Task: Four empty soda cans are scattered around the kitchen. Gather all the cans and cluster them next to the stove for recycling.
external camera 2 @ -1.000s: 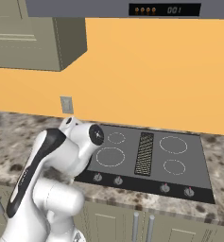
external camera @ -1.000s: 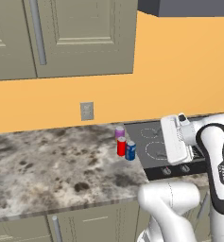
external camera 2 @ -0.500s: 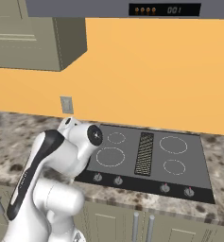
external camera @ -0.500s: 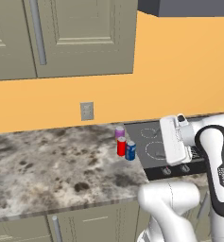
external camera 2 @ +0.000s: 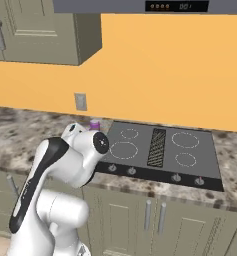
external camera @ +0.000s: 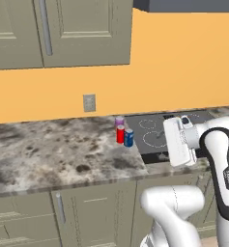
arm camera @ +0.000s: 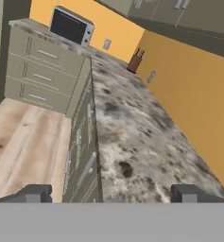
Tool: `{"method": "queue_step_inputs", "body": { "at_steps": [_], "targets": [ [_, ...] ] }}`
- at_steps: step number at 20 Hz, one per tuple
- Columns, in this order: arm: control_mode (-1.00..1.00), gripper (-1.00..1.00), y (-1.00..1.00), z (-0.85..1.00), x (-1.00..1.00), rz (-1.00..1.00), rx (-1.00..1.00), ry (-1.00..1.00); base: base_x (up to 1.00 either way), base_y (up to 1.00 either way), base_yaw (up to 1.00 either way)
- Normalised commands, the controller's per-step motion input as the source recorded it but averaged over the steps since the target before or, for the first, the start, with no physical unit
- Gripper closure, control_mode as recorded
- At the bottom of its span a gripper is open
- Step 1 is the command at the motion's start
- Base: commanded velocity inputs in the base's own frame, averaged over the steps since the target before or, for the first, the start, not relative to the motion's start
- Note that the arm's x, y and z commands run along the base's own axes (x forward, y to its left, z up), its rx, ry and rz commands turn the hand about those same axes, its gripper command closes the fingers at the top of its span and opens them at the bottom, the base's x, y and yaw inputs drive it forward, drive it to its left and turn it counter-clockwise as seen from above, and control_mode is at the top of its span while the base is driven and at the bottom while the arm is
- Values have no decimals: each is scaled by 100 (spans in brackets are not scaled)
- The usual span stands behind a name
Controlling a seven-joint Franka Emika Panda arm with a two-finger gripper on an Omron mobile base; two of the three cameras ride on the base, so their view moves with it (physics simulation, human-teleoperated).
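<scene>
Speckled granite counter [arm camera: 132, 142] stretches ahead of the gripper [arm camera: 111, 194], whose jaws stand wide apart with nothing between them. 3 soda cans [external camera: 123, 134] sit clustered beside the stove [external camera 2: 160, 150], behind the gripper's line of sight. Risk: swinging the arm round could topple them, since they're unseen.

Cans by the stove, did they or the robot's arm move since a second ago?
Only the robot's base shifted slightly. The purple can, the red can and the blue can stand in the same cluster on the counter at the stove's left edge. The arm holds the same pose, and the gripper has its jaws wide apart with nothing between them.
</scene>
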Motion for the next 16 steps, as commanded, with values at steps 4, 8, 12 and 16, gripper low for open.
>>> {"method": "queue_step_inputs", "body": {
  "at_steps": [4, 8, 12, 16],
  "targets": [
    [100, -100, 0, 0, 0, 0, 0, 0, -58, 13, 18],
    [100, -100, 0, 0, 0, 0, 0, 0, -32, 49, 28],
    [100, -100, 0, 0, 0, 0, 0, 0, -6, 38, 42],
    [100, -100, 0, 0, 0, 0, 0, 0, 0, 17, 49]
  ]
}}
